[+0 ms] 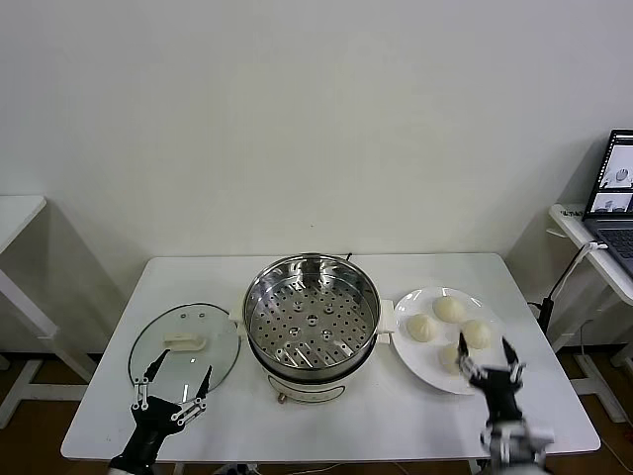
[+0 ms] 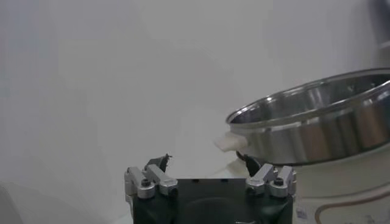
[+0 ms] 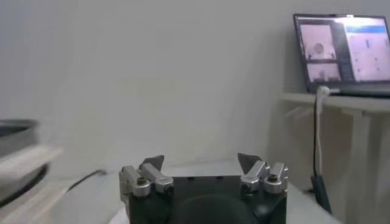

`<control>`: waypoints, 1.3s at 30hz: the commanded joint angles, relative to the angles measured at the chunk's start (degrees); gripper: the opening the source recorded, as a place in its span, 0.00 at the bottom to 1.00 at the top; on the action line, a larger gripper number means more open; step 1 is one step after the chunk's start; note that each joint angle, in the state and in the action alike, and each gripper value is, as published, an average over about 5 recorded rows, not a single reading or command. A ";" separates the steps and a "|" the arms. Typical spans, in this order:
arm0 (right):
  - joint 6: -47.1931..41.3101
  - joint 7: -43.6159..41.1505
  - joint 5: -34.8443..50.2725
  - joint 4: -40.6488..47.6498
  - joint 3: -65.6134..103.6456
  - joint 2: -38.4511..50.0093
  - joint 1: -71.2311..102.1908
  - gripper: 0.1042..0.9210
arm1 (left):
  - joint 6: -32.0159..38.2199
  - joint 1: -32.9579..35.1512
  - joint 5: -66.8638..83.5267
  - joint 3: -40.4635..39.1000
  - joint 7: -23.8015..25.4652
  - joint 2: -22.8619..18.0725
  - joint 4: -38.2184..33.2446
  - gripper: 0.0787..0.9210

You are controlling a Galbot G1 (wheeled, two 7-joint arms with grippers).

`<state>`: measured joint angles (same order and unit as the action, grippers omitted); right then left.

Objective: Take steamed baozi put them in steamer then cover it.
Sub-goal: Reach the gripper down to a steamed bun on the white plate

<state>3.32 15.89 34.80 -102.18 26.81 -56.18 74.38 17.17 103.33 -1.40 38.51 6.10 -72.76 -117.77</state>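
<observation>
Sitting on a white plate (image 1: 435,371) right of the steamer (image 1: 312,315), four baozi (image 1: 449,309) rest dome-up, round, no long axis to call. Steamer is centre-bench (image 1: 326,421), mouth up, perforated tray bare. Cover (image 1: 184,348) lies flat to its left, handle up. Right gripper (image 1: 488,358) hovers over the plate's near edge, jaws spread, holding nothing. Left gripper (image 1: 172,390) hangs at the cover's near rim, jaws apart, empty.

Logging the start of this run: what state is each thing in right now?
steamer: uncovered, tray empty
cover: off, flat on the table left of the steamer
steamed baozi: four on the plate
left gripper: open, empty
right gripper: open, empty
laptop: screen on
</observation>
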 commanded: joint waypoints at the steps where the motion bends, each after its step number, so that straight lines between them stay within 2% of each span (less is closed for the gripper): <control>1: -7.80 -8.99 11.84 20.82 -12.94 12.61 -32.61 0.88 | -0.09 -0.11 0.15 -0.22 -0.07 -0.16 -0.71 0.88; 4: -9.27 -20.40 11.61 29.29 -20.68 15.77 -41.18 0.88 | -0.08 -0.14 0.14 -0.36 -0.12 -0.25 -0.90 0.88; 7: -11.60 -35.09 7.35 36.26 -28.92 18.17 -49.19 0.88 | -0.30 -0.13 0.18 -0.44 -0.20 -0.30 -1.27 0.88; 11: -11.71 -55.92 -3.10 44.48 -39.17 19.37 -60.26 0.88 | -0.74 0.07 0.24 -0.55 -0.33 -0.38 -2.03 0.88; 15: -6.89 -74.28 -15.41 52.81 -49.71 18.05 -71.41 0.88 | -1.05 -0.02 0.23 -0.58 -0.50 -0.57 -2.39 0.88; 19: -2.16 -87.84 -28.79 57.84 -53.56 15.14 -77.59 0.88 | -1.31 -0.12 0.23 -0.52 -0.63 -0.77 -2.42 0.88; 24: 2.44 -94.87 -42.41 60.10 -55.22 11.12 -80.52 0.88 | -1.40 0.02 0.22 -0.36 -0.77 -0.98 -2.59 0.88; 28: 4.21 -96.97 -47.46 60.02 -57.06 9.05 -81.00 0.88 | -1.42 0.23 0.23 -0.18 -0.88 -1.02 -2.71 0.88; 34: 5.23 -95.03 -52.28 60.36 -59.00 7.02 -80.05 0.88 | -1.43 0.47 0.22 -0.07 -1.10 -1.14 -2.80 0.88; 39: 5.30 -89.53 -53.50 61.76 -59.43 5.59 -78.58 0.88 | -1.42 0.66 0.22 -0.02 -1.27 -1.32 -2.88 0.88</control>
<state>6.53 -72.07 -9.15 -44.24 -28.32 -48.30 -1.00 15.82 103.90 -1.18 38.48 4.93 -73.99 -120.56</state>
